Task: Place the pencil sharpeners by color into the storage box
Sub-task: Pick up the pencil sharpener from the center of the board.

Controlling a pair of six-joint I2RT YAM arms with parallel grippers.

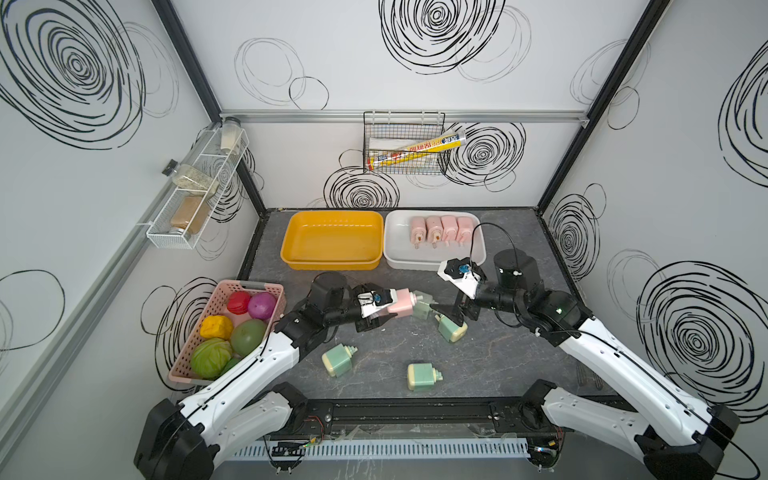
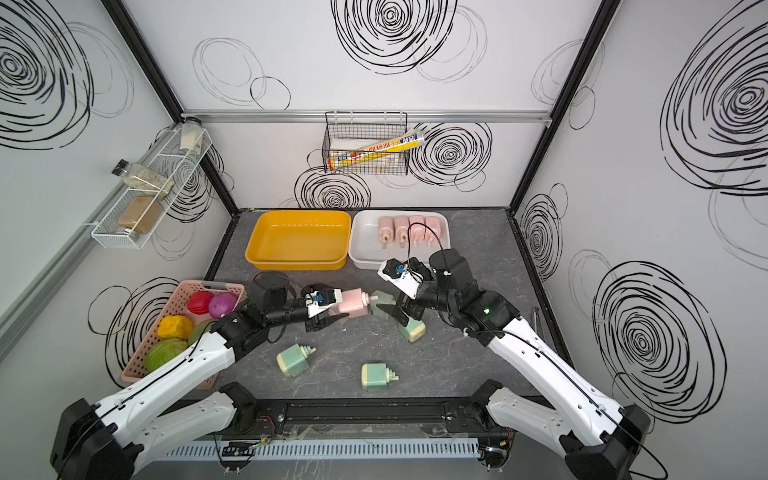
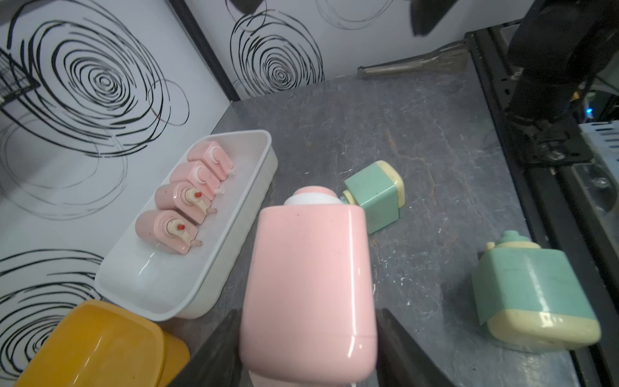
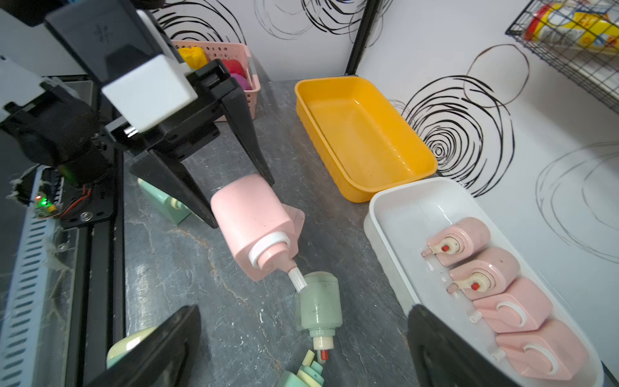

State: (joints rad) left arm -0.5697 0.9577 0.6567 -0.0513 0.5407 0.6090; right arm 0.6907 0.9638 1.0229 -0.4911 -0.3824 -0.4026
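Observation:
My left gripper (image 1: 392,308) (image 3: 310,335) is shut on a pink pencil sharpener (image 1: 406,305) (image 3: 308,284) (image 4: 251,224) at mid-table. The sharpener's white nozzle points at a pale green sharpener (image 1: 423,308) (image 4: 318,305) lying just beyond it. My right gripper (image 1: 451,312) (image 4: 303,318) hangs open over that green one, holding nothing. Three more green sharpeners (image 1: 451,328) (image 1: 338,360) (image 1: 422,376) lie on the table. Several pink sharpeners (image 1: 440,230) (image 3: 187,201) lie in a row in the white storage box (image 1: 399,253). The yellow box (image 1: 289,249) beside it is empty. Another pink piece (image 4: 296,214) shows under the held sharpener.
A pink basket (image 1: 257,286) of toy fruits stands at the table's left edge beside my left arm. A wire basket (image 1: 403,141) hangs on the back wall and a spice rack (image 1: 195,195) on the left wall. Metal tongs (image 3: 412,63) lie at the right edge.

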